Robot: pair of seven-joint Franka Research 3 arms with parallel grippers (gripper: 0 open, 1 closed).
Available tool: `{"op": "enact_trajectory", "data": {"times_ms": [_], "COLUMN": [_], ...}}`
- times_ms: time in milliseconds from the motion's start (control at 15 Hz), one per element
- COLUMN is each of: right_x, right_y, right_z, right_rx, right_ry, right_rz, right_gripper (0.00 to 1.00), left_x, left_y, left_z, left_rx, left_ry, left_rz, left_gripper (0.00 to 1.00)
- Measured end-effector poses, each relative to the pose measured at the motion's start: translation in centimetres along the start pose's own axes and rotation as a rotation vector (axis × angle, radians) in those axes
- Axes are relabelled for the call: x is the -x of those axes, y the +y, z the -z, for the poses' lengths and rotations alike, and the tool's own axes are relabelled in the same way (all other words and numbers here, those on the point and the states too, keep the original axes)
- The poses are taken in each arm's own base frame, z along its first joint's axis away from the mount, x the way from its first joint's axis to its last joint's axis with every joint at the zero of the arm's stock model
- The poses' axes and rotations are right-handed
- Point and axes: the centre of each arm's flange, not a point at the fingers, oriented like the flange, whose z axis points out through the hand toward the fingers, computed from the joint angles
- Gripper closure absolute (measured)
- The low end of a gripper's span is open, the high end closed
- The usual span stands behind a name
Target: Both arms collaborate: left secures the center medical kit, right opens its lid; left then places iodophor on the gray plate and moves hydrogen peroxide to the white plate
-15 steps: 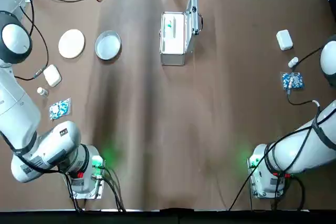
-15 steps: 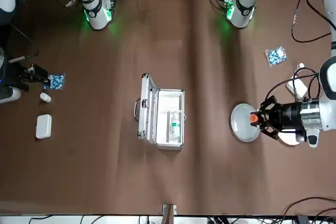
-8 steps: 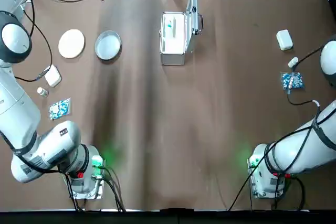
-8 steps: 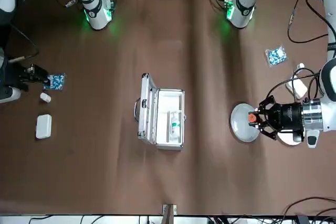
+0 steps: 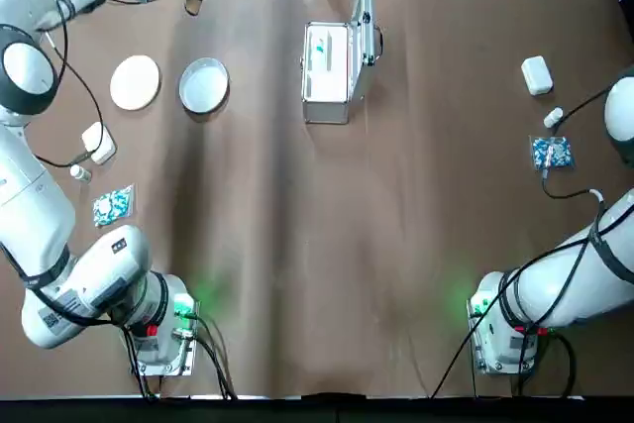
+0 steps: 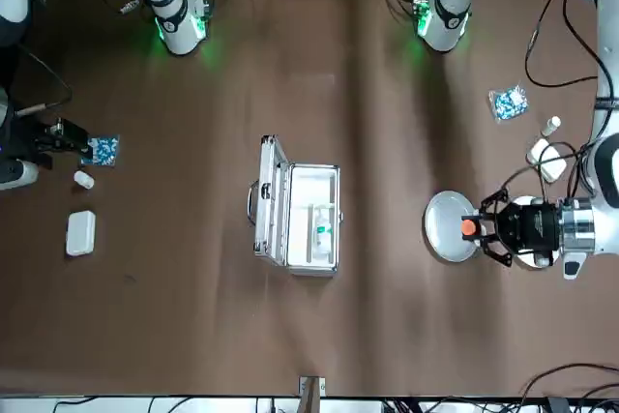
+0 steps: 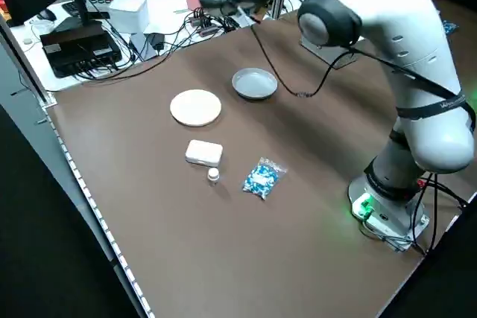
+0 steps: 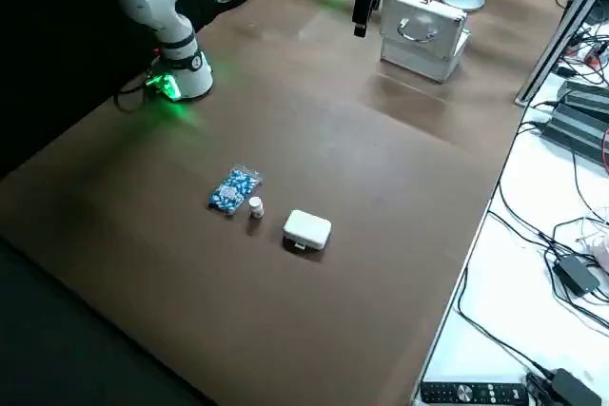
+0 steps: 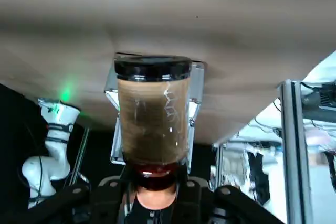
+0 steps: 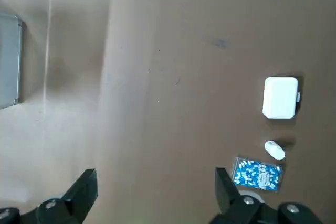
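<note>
Iodophor, a small brown bottle, sits clamped in the left gripper, which holds it upright at its orange end, just at the edge of the gray plate on the side away from the kit. Judged by its size it should be light and rigid, probably with a smooth, slippery wall, so a grip low near the cap risks it pivoting; it wants setting down gently inside the plate's rim. The white plate lies just beyond the gray plate, farther from the kit, and is bare. The kit stands with its lid up, well apart from the gray plate, and the peroxide lies inside it: a pale bottle with a teal mark, likely just as light and slick, best pinched across its body from above since the case walls crowd its ends. The right gripper hangs over bare table on the kit's far side from the plates, jaws spread wide and empty.
</note>
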Motion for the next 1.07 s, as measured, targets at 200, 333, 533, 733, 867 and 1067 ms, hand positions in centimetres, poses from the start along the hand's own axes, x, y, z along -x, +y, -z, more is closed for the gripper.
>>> {"op": "enact_trajectory", "data": {"times_ms": [200,333,533,733,867,1067], "right_x": [0.0,0.0,0.0,0.0,0.0,0.0], "right_y": [0.0,0.0,0.0,-0.1,-0.1,-0.1], "right_z": [0.0,0.0,-0.1,-0.1,-0.1,-0.2], "right_rx": [0.000,0.000,0.000,0.000,0.000,-0.001], "right_ry": [-0.001,-0.001,-0.001,-0.002,-0.003,-0.004], "right_rz": [0.000,0.001,0.001,0.002,0.002,0.002], "right_gripper": [0.01,0.01,0.01,0.01,0.01,0.01], "left_x": [-4.6,-6.0,-8.6,-13.5,-16.8,-21.0], "left_y": [0.3,0.2,-0.1,-1.2,-1.8,-2.5], "left_z": [0.6,0.6,0.5,-0.3,-0.9,-1.8], "left_rx": [0.018,0.011,0.000,-0.036,-0.038,-0.024], "left_ry": [-0.091,-0.129,-0.169,-0.277,-0.340,-0.381], "left_rz": [-0.001,0.009,-0.028,-0.099,-0.137,-0.157], "left_gripper": [0.67,0.67,0.67,0.67,0.67,0.67]}}
